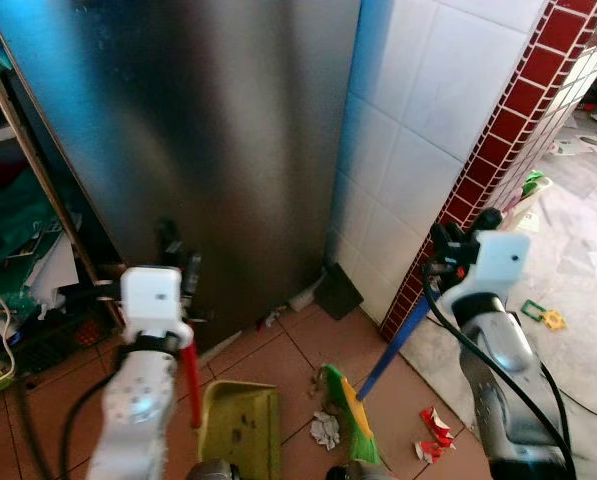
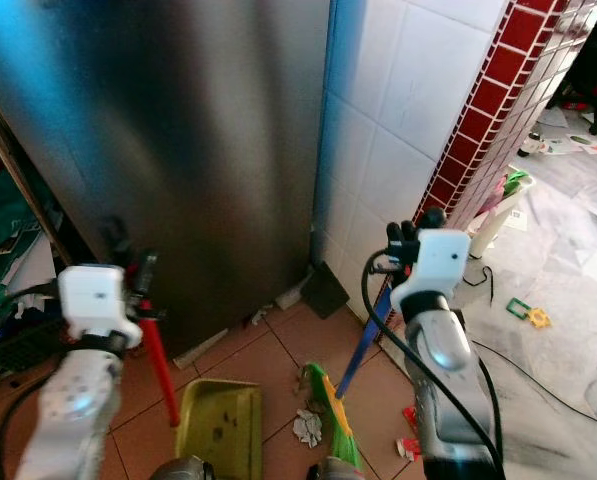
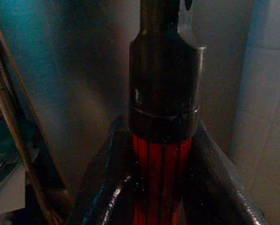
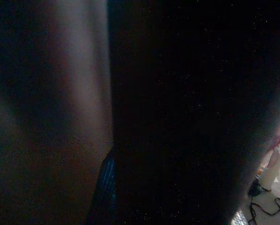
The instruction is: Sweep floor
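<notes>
The broom (image 1: 353, 400), light, stiff-handled with soft bristles, stands at six o'clock beside paper scraps (image 1: 325, 430); the right gripper (image 1: 448, 255) clamps its blue handle high. Left gripper (image 1: 173, 262) clasps the dustpan's (image 1: 240, 425) red handle.

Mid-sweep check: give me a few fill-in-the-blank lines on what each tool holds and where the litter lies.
1. The left tool grips the dustpan's ____ handle.
2. The right tool holds the broom's ____ handle.
3. The green bristles lie between the crumpled white paper and the ____ scraps.
4. The dustpan rests on the tiled ____.

Missing words: red; blue; red; floor
</notes>
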Tool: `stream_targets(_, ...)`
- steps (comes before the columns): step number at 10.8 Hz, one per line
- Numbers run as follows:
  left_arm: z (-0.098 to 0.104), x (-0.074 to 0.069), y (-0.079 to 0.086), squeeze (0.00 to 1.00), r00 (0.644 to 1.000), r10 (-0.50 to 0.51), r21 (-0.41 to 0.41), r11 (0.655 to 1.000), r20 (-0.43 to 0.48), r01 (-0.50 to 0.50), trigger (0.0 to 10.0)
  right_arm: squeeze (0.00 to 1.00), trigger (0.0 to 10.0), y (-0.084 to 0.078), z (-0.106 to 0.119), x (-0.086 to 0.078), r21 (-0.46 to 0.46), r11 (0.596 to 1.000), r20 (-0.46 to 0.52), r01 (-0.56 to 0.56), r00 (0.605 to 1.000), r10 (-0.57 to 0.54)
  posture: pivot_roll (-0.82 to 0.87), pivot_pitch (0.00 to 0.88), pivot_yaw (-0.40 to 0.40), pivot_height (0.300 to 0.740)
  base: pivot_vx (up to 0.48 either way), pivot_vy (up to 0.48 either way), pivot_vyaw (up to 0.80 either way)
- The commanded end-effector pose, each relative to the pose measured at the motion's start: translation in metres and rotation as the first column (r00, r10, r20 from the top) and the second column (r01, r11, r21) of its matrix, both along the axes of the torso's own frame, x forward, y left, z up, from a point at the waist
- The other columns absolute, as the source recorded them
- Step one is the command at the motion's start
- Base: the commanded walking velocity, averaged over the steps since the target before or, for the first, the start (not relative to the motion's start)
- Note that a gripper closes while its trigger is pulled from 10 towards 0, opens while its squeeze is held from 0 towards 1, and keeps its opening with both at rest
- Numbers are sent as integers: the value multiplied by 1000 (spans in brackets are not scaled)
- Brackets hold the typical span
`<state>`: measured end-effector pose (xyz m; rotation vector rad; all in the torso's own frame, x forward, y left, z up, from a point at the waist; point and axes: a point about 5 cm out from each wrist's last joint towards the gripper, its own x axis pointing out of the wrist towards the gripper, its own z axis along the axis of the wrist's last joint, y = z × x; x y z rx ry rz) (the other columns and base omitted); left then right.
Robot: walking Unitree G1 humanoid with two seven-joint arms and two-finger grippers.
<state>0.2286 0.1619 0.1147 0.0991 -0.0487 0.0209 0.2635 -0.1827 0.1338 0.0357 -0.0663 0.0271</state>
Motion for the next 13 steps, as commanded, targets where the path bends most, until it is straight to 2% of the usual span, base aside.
stream_targets(1,7,-2,1,0,1000,-2,-2,1000,20,2,10000,0,10000,-1,5,-1,-5,1000,11,1,1000,-1,-73,17,-27,740,0,0,0)
stream_targets(4,10,-15,-1,0,998,-52,1,999,-25,53,10000,0,10000,-9,2,-10,-61,997,-25,-48,999,46,-72,16,-24,740,0,0,0)
stream_targets(6,13,-29,5,0,992,-105,19,994,-65,106,10000,0,10000,-14,-1,-13,-118,981,-69,-155,987,148,-58,25,-22,740,0,0,0)
stream_targets(8,21,-37,6,0,992,-118,35,992,-54,120,10000,0,10000,-15,-4,-15,-123,974,-101,-187,979,175,-41,22,-28,740,0,0,0)
stream_targets(11,21,-45,9,0,995,-52,28,998,-81,55,10000,0,10000,-12,-5,-15,-100,990,-75,-94,993,87,-28,18,-32,740,0,0,0)
stream_targets(12,22,-44,9,0,995,-48,25,998,-82,50,10000,0,10000,-12,-5,-14,-91,993,-72,-74,995,68,-30,15,-29,740,0,0,0)
stream_targets(13,21,-35,11,0,994,-43,48,998,-97,48,10000,0,10000,-12,-3,-8,-89,994,-61,-60,997,55,-39,11,-24,740,0,0,0)
